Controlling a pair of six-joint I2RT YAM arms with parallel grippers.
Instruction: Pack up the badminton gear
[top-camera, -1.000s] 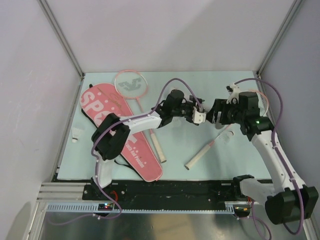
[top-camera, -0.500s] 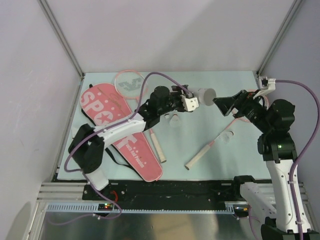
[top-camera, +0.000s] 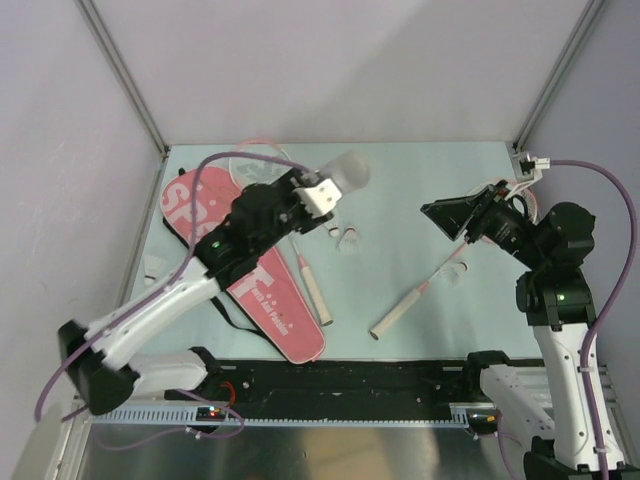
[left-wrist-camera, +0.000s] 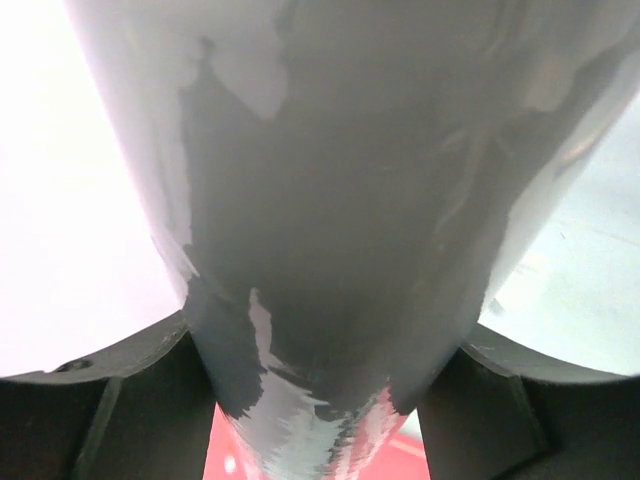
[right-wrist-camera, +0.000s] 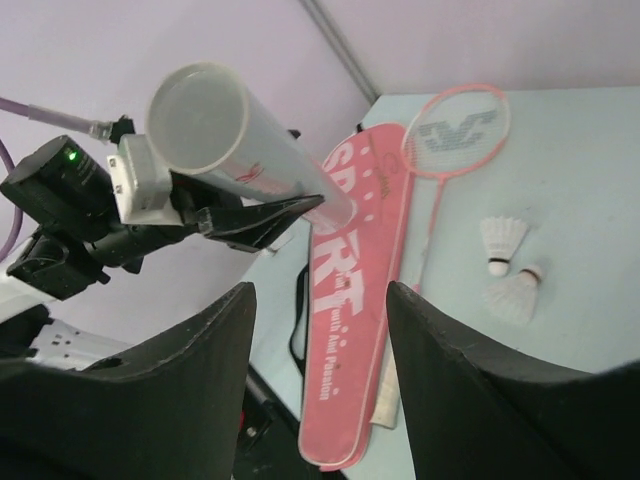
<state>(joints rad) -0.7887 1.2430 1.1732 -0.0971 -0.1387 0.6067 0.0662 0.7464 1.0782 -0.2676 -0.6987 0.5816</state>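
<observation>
tube (top-camera: 346, 171) now up and leftward in left gripper (top-camera: 326, 192), right gripper (top-camera: 441, 214) apart

light: bright, even | shadows: soft | left wrist: tube (left-wrist-camera: 330, 200) close, blurred, background overexposed

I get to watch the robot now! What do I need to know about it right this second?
Left end effector: shut on the white tube, which is held up in the air above the table.
Right end effector: open and empty, raised, pointing toward the tube.
On the table: two shuttlecocks side by side in the middle, the pink bag on the left, one racket next to the bag, and the other racket on the right.
Done: only the tube is in hand.
Left: nothing is packed yet. The shuttlecocks probably go in the tube, and the rackets in the bag.
</observation>
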